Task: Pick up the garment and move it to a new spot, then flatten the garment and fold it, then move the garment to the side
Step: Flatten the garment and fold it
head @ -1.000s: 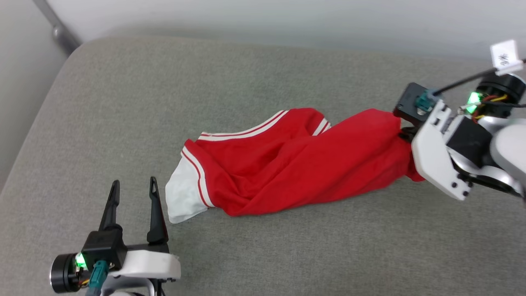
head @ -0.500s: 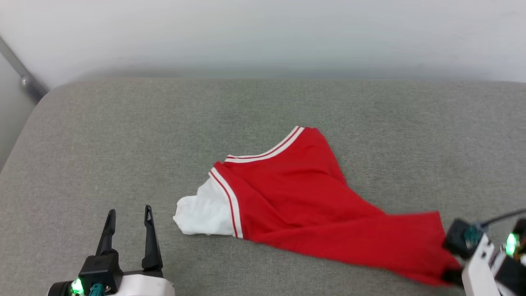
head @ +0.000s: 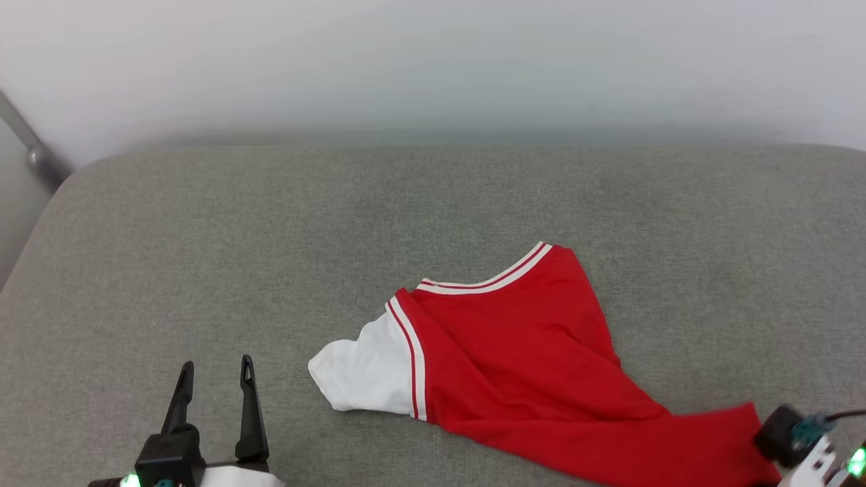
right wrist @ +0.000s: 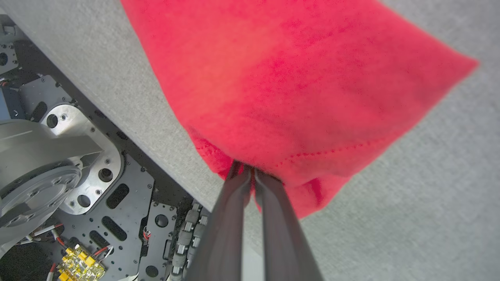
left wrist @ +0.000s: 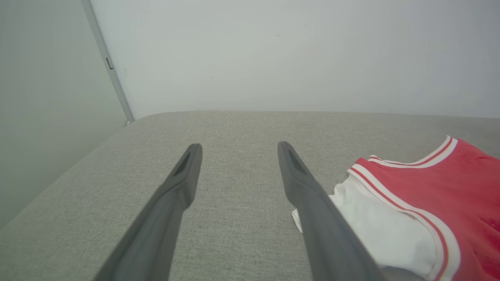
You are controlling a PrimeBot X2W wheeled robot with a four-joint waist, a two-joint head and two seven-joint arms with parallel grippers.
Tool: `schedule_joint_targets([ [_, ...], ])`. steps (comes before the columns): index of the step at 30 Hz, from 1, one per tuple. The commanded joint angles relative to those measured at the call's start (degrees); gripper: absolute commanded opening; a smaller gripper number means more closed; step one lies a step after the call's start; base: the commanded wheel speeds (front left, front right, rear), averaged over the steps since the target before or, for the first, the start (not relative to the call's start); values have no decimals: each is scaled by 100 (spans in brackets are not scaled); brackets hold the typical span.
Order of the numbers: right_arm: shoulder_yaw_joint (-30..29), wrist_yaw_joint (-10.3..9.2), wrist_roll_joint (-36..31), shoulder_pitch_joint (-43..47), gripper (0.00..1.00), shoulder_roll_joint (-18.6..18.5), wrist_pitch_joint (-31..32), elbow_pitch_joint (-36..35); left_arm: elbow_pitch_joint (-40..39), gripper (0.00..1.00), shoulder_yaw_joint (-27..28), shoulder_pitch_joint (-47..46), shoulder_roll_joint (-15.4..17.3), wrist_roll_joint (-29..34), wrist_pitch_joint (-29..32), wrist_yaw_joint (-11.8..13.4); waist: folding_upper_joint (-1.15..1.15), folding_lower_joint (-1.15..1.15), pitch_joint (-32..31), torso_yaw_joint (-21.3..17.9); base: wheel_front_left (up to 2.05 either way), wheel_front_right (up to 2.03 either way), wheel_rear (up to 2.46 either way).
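Observation:
The garment (head: 528, 358), a red T-shirt with a white sleeve and striped trim, lies stretched across the grey cushion (head: 270, 237) toward the lower right. In the right wrist view my right gripper (right wrist: 250, 171) is shut on the garment (right wrist: 297, 86) at its red hem. Only the wrist end of that gripper (head: 798, 439) shows in the head view, at the bottom right corner. My left gripper (head: 213, 379) stands open at the lower left, with nothing between its fingers. In the left wrist view the left gripper (left wrist: 238, 150) has the white sleeve (left wrist: 375, 226) just right of its right finger.
A white wall runs behind the cushion. A grey metal bar (head: 30, 152) slants at the far left. Beyond the cushion's near edge, the right wrist view shows the robot's metal base (right wrist: 70, 175).
The right gripper has dragged the garment's hem down toward the near right edge, pulling the shirt out longer and flatter. The head view has shifted too. The left gripper stays open.

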Motion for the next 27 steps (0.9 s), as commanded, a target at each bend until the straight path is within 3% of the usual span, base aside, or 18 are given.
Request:
schedule_joint_targets([
  [1, -234, -6, -90, 80, 100, -45, -109, 6, 5, 100, 25, 101, 1, 35, -14, -11, 0, 0, -68, -23, 0, 0, 0],
  [8, -1668, -5, -386, 80, 100, -467, -148, -479, -6, 100, 48, 249, -6, 71, -15, -22, 0, 0, -284, -65, 0, 0, 0],
  [15, -2692, -6, -655, -347, 100, -530, 538, -1325, -51, 100, 4, 229, -17, 111, -15, -52, 0, 0, -212, 9, 0, 0, 0],
  [20, -2640, -6, -737, -1078, 100, -277, 1400, -1699, -87, 100, -42, 38, -20, 142, -15, -50, 0, 0, 46, 142, 0, 0, 0],
  [27, -1851, -6, -402, -2394, 100, 447, 2996, -1379, -122, 100, -128, -236, -29, 123, -15, -41, 0, 0, 537, 340, 0, 0, 0],
])
